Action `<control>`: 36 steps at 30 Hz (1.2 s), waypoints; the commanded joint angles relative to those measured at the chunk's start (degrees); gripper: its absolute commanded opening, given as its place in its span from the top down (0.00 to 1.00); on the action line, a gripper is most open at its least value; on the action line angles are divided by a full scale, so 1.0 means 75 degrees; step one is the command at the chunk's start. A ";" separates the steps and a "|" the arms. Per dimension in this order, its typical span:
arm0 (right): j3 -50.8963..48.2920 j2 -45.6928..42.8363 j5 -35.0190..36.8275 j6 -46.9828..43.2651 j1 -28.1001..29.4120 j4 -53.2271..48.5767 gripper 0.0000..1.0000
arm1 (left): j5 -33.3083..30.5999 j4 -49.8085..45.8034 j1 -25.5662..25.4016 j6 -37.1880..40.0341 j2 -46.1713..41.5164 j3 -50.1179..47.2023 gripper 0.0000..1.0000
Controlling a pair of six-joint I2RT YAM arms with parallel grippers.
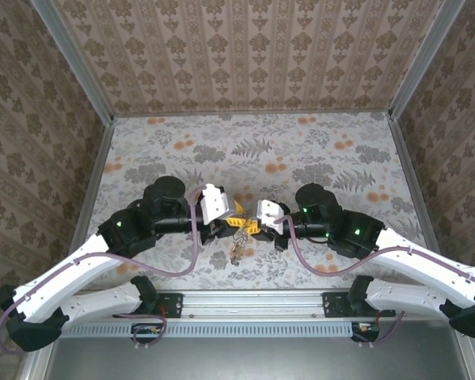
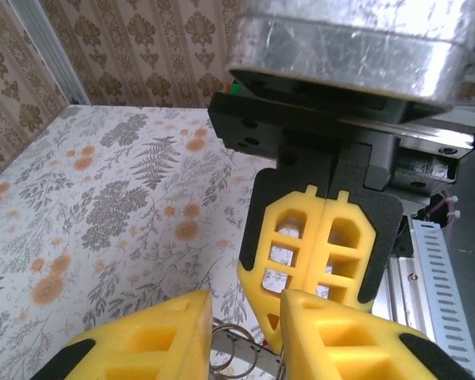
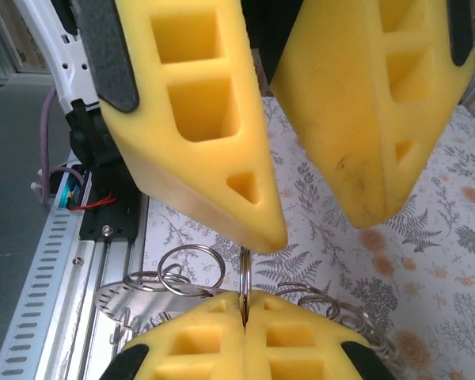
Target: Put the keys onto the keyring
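We clamped the keyring (image 3: 244, 273) edge-on in the closed right gripper (image 3: 244, 310), likely steadying it for the left gripper (image 3: 321, 229), whose jaws stood apart.

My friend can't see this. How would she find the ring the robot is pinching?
Look at the middle of the flowery table, where the two arms meet. The yellow right gripper is pressed shut, and a thin metal ring sticks up from between its tips, edge-on like a line. The loops beside it look round and are not pinched.
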 commanded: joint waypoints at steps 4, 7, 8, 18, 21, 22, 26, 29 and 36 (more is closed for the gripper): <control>0.0134 -0.0160 -0.0025 -0.0084 0.0029 0.0157 1.00 | 0.0351 -0.0281 -0.0044 0.0190 0.0146 0.0043 0.69; 0.0180 -0.0152 0.0022 -0.0085 0.0020 0.0107 1.00 | 0.0380 -0.0386 -0.0058 0.0190 0.0250 0.0073 0.69; 0.0178 -0.0152 0.0023 -0.0084 0.0017 0.0118 1.00 | 0.0339 -0.0456 -0.0055 0.0204 0.0293 0.0079 0.70; 0.0130 -0.0223 -0.0014 -0.0052 0.0017 0.0198 1.00 | 0.0200 -0.0573 -0.0049 0.0250 0.0498 -0.0090 0.76; 0.0123 -0.0199 0.0011 -0.0053 0.0017 0.0183 1.00 | 0.0324 -0.0574 -0.0054 0.0233 0.0416 -0.0106 0.75; 0.0128 -0.0188 0.0011 -0.0060 0.0022 0.0194 1.00 | 0.0370 -0.0590 -0.0052 0.0234 0.0401 -0.0108 0.75; 0.0127 -0.0129 -0.0023 -0.0059 0.0018 0.0212 1.00 | 0.0491 -0.0655 -0.0060 0.0156 0.0280 -0.0105 0.74; 0.0139 -0.0094 -0.0015 -0.0052 0.0017 0.0200 1.00 | 0.0629 -0.0725 -0.0079 0.0093 0.0210 -0.0119 0.73; 0.0187 -0.0058 -0.0087 -0.0040 0.0019 0.0230 1.00 | 0.0366 -0.0937 -0.0146 0.0125 0.0219 -0.0112 0.74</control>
